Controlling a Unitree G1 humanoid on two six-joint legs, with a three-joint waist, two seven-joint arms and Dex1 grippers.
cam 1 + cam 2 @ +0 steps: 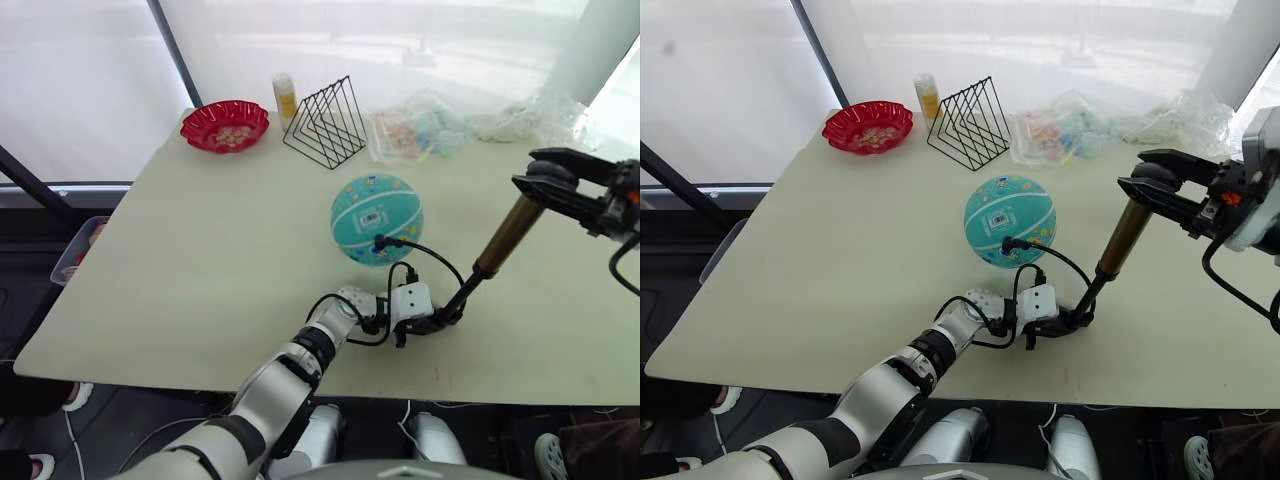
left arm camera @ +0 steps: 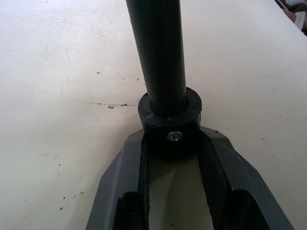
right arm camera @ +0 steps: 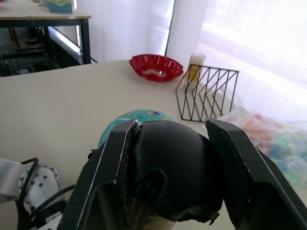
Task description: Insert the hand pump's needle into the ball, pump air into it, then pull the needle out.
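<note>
Pumping step, I judged: left end effector (image 1: 436, 320) clamped the hand pump (image 1: 507, 238) base, right end effector (image 1: 545, 180) gripped its T-handle (image 3: 170, 163), hose (image 1: 430, 255) at ball (image 1: 376, 218); next, push down.

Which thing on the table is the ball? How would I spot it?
Look at the big pale table, near its middle, in front of the black wire rack. The ball is round and teal-blue with white stripes and small prints, and a thin black hose plugs into it. Nothing else there is round and blue; the red bowl sits at the far corner.
</note>
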